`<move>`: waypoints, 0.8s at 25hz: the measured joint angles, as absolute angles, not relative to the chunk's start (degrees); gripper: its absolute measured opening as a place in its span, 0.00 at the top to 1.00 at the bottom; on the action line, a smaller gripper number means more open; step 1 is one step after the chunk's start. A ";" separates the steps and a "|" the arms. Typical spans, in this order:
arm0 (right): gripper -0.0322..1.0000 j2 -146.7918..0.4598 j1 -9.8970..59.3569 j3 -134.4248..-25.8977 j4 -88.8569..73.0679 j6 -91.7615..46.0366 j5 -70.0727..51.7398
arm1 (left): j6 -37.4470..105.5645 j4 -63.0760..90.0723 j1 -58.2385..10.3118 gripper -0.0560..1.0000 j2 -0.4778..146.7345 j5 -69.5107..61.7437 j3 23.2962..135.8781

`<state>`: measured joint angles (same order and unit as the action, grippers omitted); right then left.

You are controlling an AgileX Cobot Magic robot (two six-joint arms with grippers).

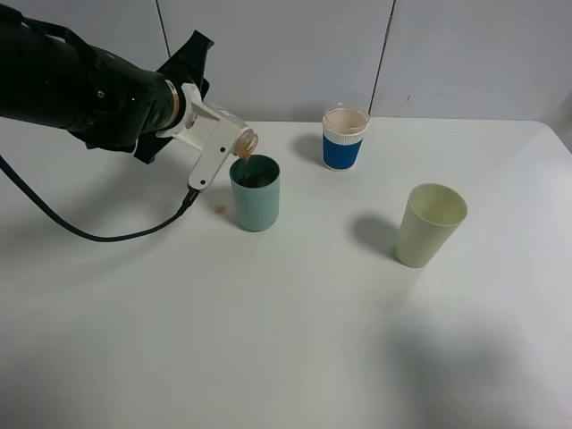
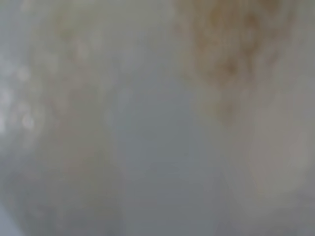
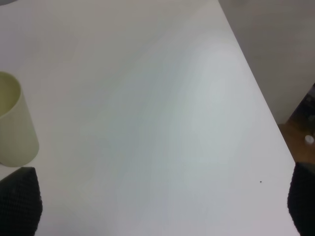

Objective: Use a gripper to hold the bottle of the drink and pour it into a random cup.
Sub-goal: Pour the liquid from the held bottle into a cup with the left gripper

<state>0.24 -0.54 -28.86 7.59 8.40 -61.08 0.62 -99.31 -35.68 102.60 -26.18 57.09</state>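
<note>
The left pincer (image 1: 225, 143), white boxy plastic on a black-sleeved arm (image 1: 80, 85), is clamped narrow on the bottle (image 1: 247, 141). The bottle is tipped over, its open mouth just above the rim of the teal cup (image 1: 256, 198). A thin brown streak of drink (image 1: 242, 162) seems to run from mouth to cup. The left wrist view is only a grey and brownish blur. The right pincer (image 3: 161, 199) stands wide and holds nothing, its dark knobbly fingertips (image 3: 19, 201) far apart above the worktop (image 1: 286, 340).

The teal cup is a smooth, slightly tapered tumbler. A white cup with a blue band (image 1: 344, 139) and a pale yellow-green cup (image 1: 430, 225) stand apart from it. A black cable (image 1: 89, 234) curves over the matt white worktop. Behind is a pale panelled wall (image 1: 268, 54), and brown floor (image 3: 301, 129) shows past the worktop's edge.
</note>
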 joint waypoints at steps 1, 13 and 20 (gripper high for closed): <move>0.00 0.24 -0.54 -28.86 7.59 8.40 -61.08 | 0.62 -99.31 -36.03 0.64 102.60 -26.33 57.09; 0.00 0.24 -0.54 -28.86 7.59 8.40 -61.08 | 0.68 -99.37 -37.19 0.64 102.60 -26.52 57.09; 0.00 0.24 -0.54 -28.86 7.59 8.40 -61.08 | 0.72 -99.37 -37.19 0.64 102.60 -26.53 57.09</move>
